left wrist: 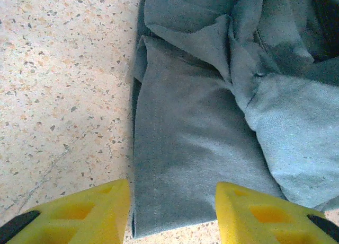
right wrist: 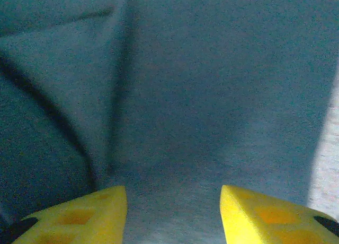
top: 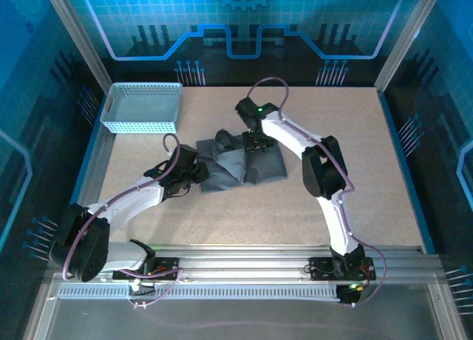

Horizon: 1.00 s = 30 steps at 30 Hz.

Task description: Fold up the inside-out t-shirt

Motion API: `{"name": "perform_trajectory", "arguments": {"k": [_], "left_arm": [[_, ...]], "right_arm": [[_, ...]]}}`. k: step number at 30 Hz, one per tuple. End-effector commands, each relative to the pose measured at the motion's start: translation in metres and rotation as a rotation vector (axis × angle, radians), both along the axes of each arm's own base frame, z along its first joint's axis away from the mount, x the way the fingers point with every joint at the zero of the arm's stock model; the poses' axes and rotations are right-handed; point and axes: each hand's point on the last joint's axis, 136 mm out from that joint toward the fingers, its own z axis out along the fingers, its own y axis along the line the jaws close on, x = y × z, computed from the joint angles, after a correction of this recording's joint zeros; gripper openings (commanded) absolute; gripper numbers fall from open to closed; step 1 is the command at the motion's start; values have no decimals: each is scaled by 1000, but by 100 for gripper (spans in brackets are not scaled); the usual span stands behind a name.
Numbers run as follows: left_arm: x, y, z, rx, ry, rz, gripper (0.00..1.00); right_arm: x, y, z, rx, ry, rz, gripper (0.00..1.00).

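The inside-out t-shirt (top: 240, 165) lies as a dark grey, partly folded bundle in the middle of the table. My left gripper (top: 194, 170) sits at its left edge, open. In the left wrist view the yellow fingers (left wrist: 90, 212) stand apart on either side of the shirt's flat near corner (left wrist: 185, 164), with rumpled folds further up. My right gripper (top: 257, 140) hovers over the bundle's upper middle, also open. In the right wrist view my right gripper (right wrist: 172, 217) straddles smooth cloth (right wrist: 201, 106), gripping nothing.
A light blue mesh basket (top: 142, 107) stands at the back left of the speckled tabletop (top: 355, 177). Bare table shows left of the shirt (left wrist: 63, 85) and along its right edge (right wrist: 328, 164). Blue enclosure walls ring the table.
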Motion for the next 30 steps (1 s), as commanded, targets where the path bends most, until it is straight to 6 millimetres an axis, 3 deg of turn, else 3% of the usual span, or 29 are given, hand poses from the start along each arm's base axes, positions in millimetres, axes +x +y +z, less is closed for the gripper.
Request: {"name": "perform_trajectory", "arguments": {"k": [1, 13, 16, 20, 21, 22, 24, 26, 30], "left_arm": [[-3, 12, 5, 5, -14, 46, 48], [-13, 34, 3, 10, -30, 101, 51], [-13, 31, 3, -9, -27, 90, 51], [-10, 7, 12, -57, -47, -3, 49], [-10, -1, 17, -52, -62, -30, 49], [-10, -9, 22, -49, -79, -49, 49], [-10, -29, 28, -65, -97, -96, 49], [-11, -46, 30, -79, -92, -128, 49], [-10, -86, 27, -109, -84, -210, 49]], "right_arm": [[-7, 42, 3, 18, -24, 95, 51], [-51, 154, 5, 260, 77, 279, 51], [-50, 160, 13, 291, 89, 292, 50], [-25, 133, 55, 295, -22, 258, 51], [-16, 122, 61, 300, -42, 242, 51], [-9, 110, 82, 322, -84, 229, 52], [9, 83, 92, 333, -121, 184, 53], [25, 57, 86, 326, -119, 130, 54], [53, 12, 48, 327, -52, 30, 53]]}}
